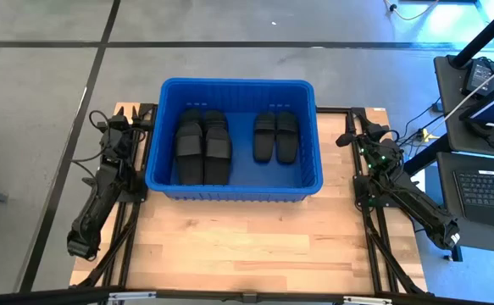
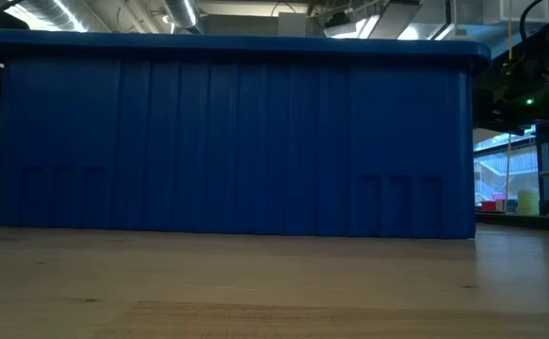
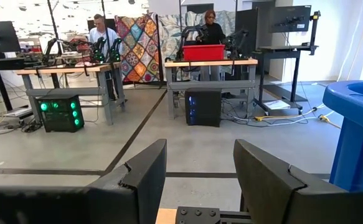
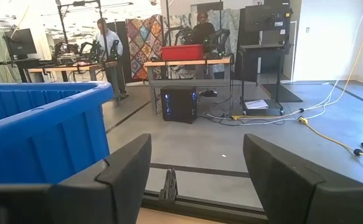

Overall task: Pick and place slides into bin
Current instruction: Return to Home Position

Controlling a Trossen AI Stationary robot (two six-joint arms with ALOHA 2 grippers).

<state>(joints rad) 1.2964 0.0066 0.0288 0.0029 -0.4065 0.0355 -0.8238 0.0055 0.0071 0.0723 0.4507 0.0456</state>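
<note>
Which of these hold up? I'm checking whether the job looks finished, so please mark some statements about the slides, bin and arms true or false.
1. Every slide in view lies inside the bin. True: the slides are all within its walls.
2. The left arm and the right arm sit at opposite sides of the bin. True.
3. The left arm's jaws grip a slide. False: the left arm's jaws stand open with nothing between them.
4. One slide lies on the wood in front of the bin. False: all the slides in view are in the bin.
5. The slides form two groups, the larger one nearer the left arm. True.
</note>
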